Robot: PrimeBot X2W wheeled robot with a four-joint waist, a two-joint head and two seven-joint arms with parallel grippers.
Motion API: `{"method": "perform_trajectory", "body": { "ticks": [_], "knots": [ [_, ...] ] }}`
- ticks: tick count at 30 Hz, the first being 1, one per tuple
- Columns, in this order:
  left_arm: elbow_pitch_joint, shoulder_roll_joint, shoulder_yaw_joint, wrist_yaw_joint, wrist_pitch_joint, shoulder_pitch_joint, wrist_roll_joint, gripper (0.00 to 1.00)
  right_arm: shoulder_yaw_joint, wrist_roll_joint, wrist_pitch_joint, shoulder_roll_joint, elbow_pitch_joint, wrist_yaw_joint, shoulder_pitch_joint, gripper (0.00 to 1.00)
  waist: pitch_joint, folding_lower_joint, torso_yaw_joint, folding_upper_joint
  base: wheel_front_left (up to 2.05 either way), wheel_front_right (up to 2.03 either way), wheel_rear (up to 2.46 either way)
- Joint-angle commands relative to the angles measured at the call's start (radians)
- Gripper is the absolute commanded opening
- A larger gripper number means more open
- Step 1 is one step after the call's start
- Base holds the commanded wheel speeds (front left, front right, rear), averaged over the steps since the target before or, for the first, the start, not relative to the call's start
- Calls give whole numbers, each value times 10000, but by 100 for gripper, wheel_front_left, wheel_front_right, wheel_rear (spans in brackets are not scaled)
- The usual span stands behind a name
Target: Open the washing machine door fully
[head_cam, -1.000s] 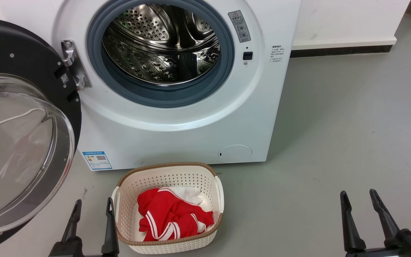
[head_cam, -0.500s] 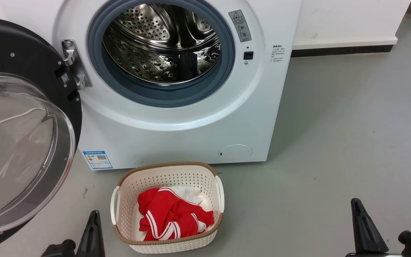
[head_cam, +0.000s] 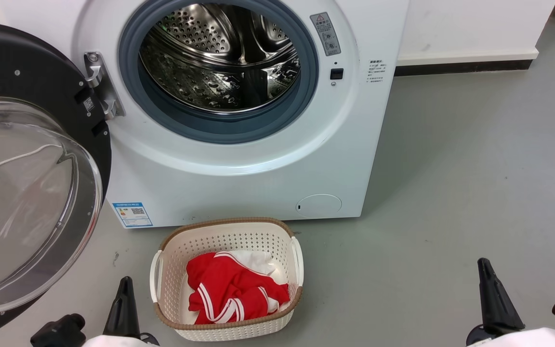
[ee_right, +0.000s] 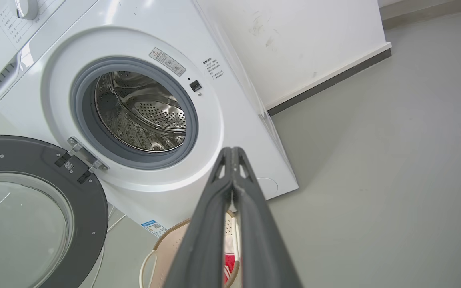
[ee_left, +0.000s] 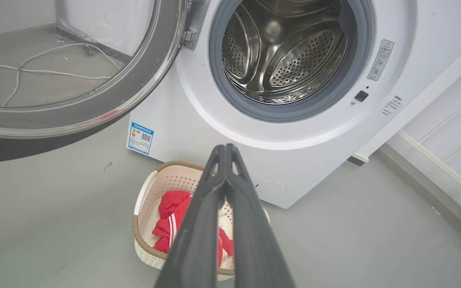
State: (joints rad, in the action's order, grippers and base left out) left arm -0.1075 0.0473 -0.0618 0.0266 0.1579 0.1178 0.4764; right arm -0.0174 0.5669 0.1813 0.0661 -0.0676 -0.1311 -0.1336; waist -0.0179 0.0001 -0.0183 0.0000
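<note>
Plainly, the washing machine door (head_cam: 32, 58) is seen swung wide out from the washing machine (head_cam: 239, 183), at 9 o'clock from the drum opening (head_cam: 219, 62) in the head view. It is hung by the metal hinge (head_cam: 100, 86) at its 3 o'clock edge, the hinge line running upright. Its inner face, with the bulging glass bowl (head_cam: 22, 202), is turned outward toward the head camera and away from the machine front. A white cable (ee_left: 54, 74) on the floor (head_cam: 451, 193) is seen through the glass in the left wrist view.

A cream laundry basket (head_cam: 224, 223) holding a red and white garment (head_cam: 229, 289) is set on the floor at 6 o'clock from the machine, just beside its front. The left hand (head_cam: 123, 289) is held low at 7 o'clock in the head view, between the door and the basket, touching neither; its fingers are pressed together on nothing. The right hand (head_cam: 487, 272) is held at 5 o'clock, well apart from the machine, its fingers likewise together.
</note>
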Motion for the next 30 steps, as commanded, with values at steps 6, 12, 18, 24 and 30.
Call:
{"method": "perform_trajectory", "body": {
  "ticks": [6, 12, 18, 24, 30],
  "knots": [
    [-30, 17, -72, 159, -294, -455, 1256, 0, -11, 1251, -243, 136, -70, 2, 481, 0, 14, -1, 12, 0, 0, 0, 0],
    [-153, 19, -117, 244, -520, -635, 2192, 0, -28, 2164, -436, 164, -219, 1, 662, 0, 26, -1, 22, 0, 0, 0, 0],
    [-271, 21, -159, 320, -734, -802, 3070, 0, -52, 3014, -625, 185, -363, 2, 840, 0, 38, -1, 33, 0, 0, 0, 0],
    [-381, 23, -199, 392, -932, -954, 3896, 0, -81, 3813, -808, 199, -498, 2, 995, 0, 51, -1, 44, 0, 0, 0, 0],
    [-486, 25, -235, 465, -1120, -1096, 4677, 0, -115, 4558, -984, 209, -630, 3, 1150, 0, 63, -1, 54, 0, 0, 0, 0]
  ]
}}
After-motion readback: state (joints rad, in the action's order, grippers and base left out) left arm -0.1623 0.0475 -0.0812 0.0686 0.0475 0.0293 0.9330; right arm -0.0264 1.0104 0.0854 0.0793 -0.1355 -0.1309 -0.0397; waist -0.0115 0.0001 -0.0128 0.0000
